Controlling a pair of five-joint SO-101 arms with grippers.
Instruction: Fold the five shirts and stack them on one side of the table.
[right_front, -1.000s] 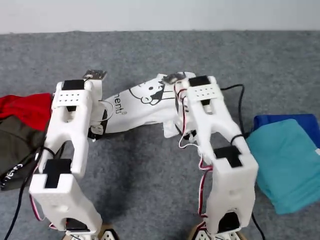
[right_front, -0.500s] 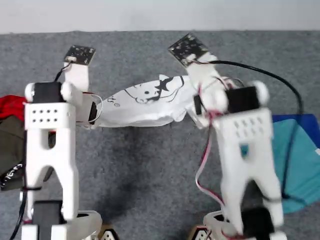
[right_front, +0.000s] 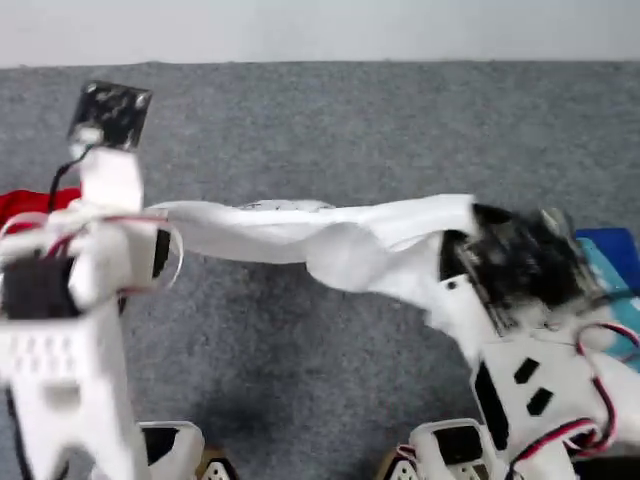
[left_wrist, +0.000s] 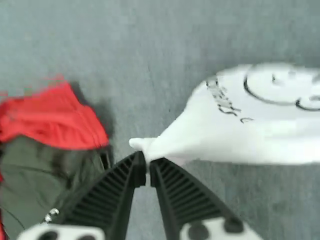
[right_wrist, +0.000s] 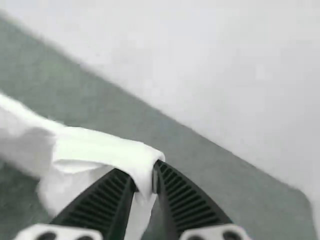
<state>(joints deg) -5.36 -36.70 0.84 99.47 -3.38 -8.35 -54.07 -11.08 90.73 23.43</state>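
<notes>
White shirt (right_front: 300, 235) hangs pulled out into a long band between your two arms, with its long axis running left to right across the grey table (right_front: 300, 120) in the high view. Your left gripper (left_wrist: 145, 165) is clenched on a small bunched corner at the band's left end. Your right gripper (right_wrist: 146, 177) pinches a folded edge at the right end. The middle sags slightly towards the near edge of the table.

From the left wrist you see the shirt (left_wrist: 250, 125) widen away from the pinched tip, its line-drawn print facing up. From the right wrist the cloth (right_wrist: 90, 150) drapes over the fingertips.

A red shirt (right_front: 20, 205) lies at the left edge, with a dark shirt (left_wrist: 30, 175) touching it. A blue shirt (right_front: 605, 240) lies at the right edge.
</notes>
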